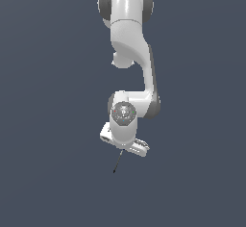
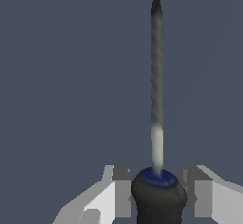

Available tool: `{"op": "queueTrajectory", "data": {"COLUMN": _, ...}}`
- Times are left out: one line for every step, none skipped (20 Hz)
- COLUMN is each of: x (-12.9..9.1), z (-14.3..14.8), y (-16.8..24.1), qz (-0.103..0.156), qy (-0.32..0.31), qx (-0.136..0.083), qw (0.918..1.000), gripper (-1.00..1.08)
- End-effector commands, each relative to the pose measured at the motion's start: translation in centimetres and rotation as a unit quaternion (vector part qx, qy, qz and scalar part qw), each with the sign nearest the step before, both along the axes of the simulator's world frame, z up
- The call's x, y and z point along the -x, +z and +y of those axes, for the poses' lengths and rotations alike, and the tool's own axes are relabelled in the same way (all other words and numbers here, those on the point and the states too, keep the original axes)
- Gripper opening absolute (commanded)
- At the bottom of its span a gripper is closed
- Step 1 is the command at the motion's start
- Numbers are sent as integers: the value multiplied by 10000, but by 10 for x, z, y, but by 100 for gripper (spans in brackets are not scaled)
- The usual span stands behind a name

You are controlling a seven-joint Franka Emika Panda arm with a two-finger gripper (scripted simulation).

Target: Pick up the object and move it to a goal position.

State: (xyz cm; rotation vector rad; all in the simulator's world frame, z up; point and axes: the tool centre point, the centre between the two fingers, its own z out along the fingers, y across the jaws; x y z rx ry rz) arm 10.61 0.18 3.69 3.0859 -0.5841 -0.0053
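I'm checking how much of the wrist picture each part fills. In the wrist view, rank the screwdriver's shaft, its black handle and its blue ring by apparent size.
1. Shaft, longest.
2. Black handle, cropped and nearest the camera, so unsure.
3. Blue ring, smallest.

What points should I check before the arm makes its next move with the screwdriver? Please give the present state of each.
1. Screwdriver handle sits between the fingers of the hand: ok.
2. Fingers pressing the handle firmly: cannot tell; narrow gaps show on both sides.
3. Shaft visible, nothing covering it: ok.
4. Screwdriver lifted off the surface: cannot tell.
5. Goal position visible: not ok, no marker in either view.
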Motion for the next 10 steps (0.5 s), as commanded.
{"op": "queueTrajectory", "data": {"x": -2, "z": 7, "y": 18, "qz": -15, "qy": 4, "qx": -2, "qw": 10000, "gripper": -100}}
{"op": "queueTrajectory", "data": {"x": -3, "z": 10, "y": 25, "qz": -15, "qy": 4, "qx": -2, "qw": 10000, "gripper": -100}}
{"op": "queueTrajectory", "data": {"x": -3, "z": 12, "y": 31, "qz": -15, "qy": 4, "qx": -2, "qw": 10000, "gripper": -100}}
{"op": "queueTrajectory", "data": {"x": -4, "z": 14, "y": 37, "qz": -17, "qy": 3, "qx": -1, "qw": 10000, "gripper": -100}}
{"op": "queueTrajectory", "data": {"x": -4, "z": 16, "y": 42, "qz": -17, "qy": 3, "qx": -1, "qw": 10000, "gripper": -100}}
{"op": "queueTrajectory", "data": {"x": -5, "z": 17, "y": 46, "qz": -17, "qy": 3, "qx": -1, "qw": 10000, "gripper": -100}}
{"op": "queueTrajectory", "data": {"x": -5, "z": 18, "y": 48, "qz": -17, "qy": 3, "qx": -1, "qw": 10000, "gripper": -100}}
{"op": "queueTrajectory", "data": {"x": -6, "z": 19, "y": 50, "qz": -17, "qy": 3, "qx": -1, "qw": 10000, "gripper": -100}}
{"op": "queueTrajectory", "data": {"x": -6, "z": 20, "y": 52, "qz": -17, "qy": 3, "qx": -1, "qw": 10000, "gripper": -100}}
{"op": "queueTrajectory", "data": {"x": -6, "z": 20, "y": 52, "qz": -17, "qy": 3, "qx": -1, "qw": 10000, "gripper": -100}}
